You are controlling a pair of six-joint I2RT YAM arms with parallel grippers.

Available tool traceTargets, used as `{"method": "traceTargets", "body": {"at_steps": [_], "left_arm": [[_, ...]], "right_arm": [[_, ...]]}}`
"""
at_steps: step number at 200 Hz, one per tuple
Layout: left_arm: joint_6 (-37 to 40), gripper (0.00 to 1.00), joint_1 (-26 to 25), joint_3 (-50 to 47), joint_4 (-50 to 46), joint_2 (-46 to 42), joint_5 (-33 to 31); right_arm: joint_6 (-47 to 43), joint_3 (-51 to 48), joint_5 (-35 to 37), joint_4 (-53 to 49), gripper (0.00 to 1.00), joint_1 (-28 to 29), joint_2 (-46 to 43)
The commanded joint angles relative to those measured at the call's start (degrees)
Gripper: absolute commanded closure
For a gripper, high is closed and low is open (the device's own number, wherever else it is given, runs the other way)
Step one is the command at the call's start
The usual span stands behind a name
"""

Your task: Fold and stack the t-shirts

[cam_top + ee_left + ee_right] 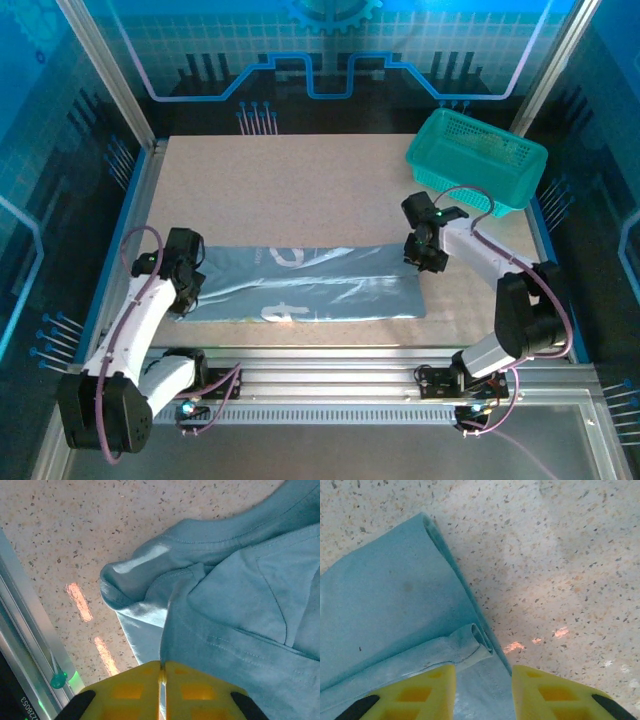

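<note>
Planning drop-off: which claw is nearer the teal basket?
Right. Right claw sits just in front of the basket, at the t-shirt's right end; left claw at its left end.

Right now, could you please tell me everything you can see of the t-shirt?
The t-shirt is thin, pale grey-blue fabric with bits of white lettering showing. It lies on the table near its front edge, folded into a long band running left to right. Its left end is bunched, stitched hems showing; the left gripper sits there, fingers together against the cloth, grip unclear. At the right end a hem is rolled over; the right gripper stands open over that corner.
</note>
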Motion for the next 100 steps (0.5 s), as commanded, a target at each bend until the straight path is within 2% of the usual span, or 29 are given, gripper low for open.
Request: {"method": "traceTargets", "body": {"at_steps": [1,17,41,69,100], "left_arm": [[-0.07,0.59,0.32,0.93,-0.53,0.54,0.61],[2.06,0.55,-0.35,4.09,-0.37,1.85,0.53],[6.79,0.56,-2.29,8.05,5.04,4.33,3.15],[10.65,0.61,-4.84,9.75,16.37,11.00,11.48],[12.40,0.65,-7.53,12.50,21.19,19.18,16.56]], "right_arm": [[1.99,1.60,-2.60,-0.38,0.66,0.25,1.65],[2.53,2.16,-3.49,0.17,0.66,0.18,2.71],[4.51,3.21,-5.06,-0.25,0.66,-0.74,4.89],[9.45,3.65,-7.10,-2.51,0.53,-3.34,6.81],[14.61,2.98,-11.85,-0.40,0.42,-6.20,7.45]]}}
